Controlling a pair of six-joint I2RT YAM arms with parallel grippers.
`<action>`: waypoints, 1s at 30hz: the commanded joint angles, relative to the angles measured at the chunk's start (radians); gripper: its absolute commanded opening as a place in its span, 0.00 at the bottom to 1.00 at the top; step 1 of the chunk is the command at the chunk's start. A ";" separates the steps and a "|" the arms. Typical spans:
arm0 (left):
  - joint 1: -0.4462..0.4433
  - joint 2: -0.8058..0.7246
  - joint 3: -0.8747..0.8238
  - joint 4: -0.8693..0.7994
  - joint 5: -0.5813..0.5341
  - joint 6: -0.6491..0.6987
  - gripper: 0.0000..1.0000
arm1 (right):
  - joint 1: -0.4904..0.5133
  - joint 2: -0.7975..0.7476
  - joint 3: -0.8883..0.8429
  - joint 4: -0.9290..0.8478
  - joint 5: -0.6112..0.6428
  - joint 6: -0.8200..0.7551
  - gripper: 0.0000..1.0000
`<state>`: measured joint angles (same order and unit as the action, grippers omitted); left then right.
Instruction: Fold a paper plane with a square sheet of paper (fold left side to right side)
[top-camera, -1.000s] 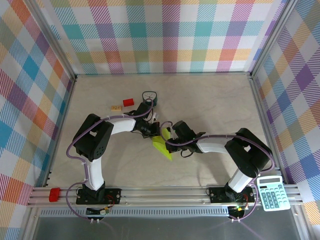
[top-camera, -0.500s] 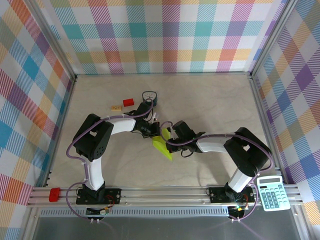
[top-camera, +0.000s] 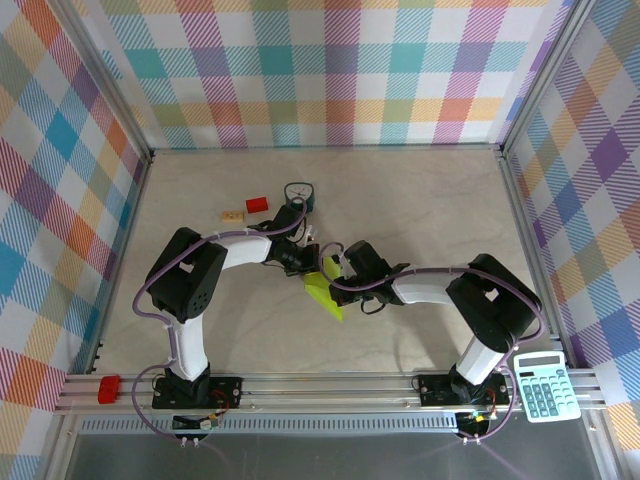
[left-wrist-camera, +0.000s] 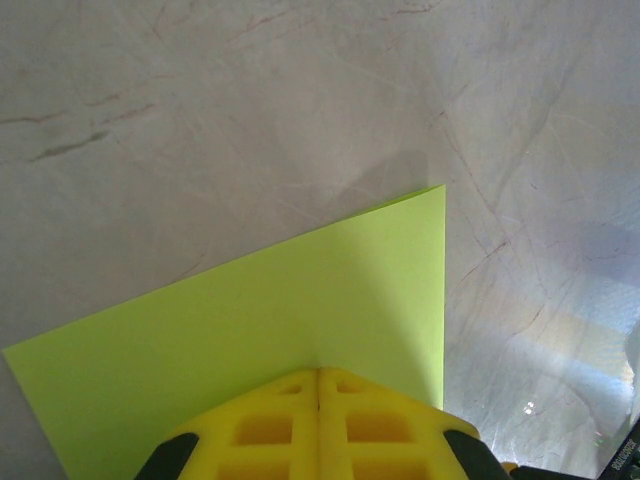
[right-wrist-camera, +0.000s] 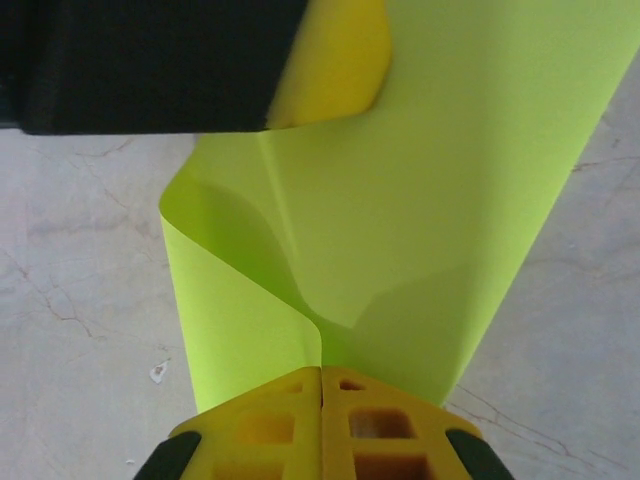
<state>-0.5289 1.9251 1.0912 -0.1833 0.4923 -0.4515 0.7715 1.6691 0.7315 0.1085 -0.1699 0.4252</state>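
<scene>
Lime yellow-green, thin and smooth, the square sheet of paper (top-camera: 323, 290) lay mid-table, bowed into a soft curl. The left gripper (left-wrist-camera: 318, 400) pressed down on it and the right gripper (right-wrist-camera: 321, 400) pinched it tight over the pale, veined tabletop (top-camera: 420, 200), ringed by pastel plaid walls (top-camera: 330, 70).

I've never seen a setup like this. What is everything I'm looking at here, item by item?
sheet of paper: one, lime yellow-green, mid-table, curled between the two hands
red block: one, red, far left part of the table
tan block: one, pale tan, just left of the red block
clock: one, teal, right of the red block
calculator: one, pale teal, near rail, right end
red clip: one, red, near rail, left end
table: one, pale marbled beige
walls: three, pastel checks, around the table
left arm, right arm: two, white and black
left hand, right hand: two, yellow fingers, left shut and pressing on the paper, right pinching it
</scene>
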 joint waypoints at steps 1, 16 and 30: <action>-0.016 0.072 -0.014 -0.076 -0.074 0.009 0.00 | -0.006 -0.028 0.003 0.031 -0.040 -0.025 0.00; -0.016 0.066 -0.019 -0.074 -0.072 0.007 0.00 | -0.007 0.008 0.022 0.001 0.010 -0.028 0.00; -0.017 0.064 -0.022 -0.069 -0.072 0.002 0.00 | -0.006 0.043 0.025 0.004 -0.006 -0.025 0.00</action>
<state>-0.5297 1.9251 1.0916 -0.1822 0.4923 -0.4519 0.7708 1.6920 0.7376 0.1192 -0.1684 0.4099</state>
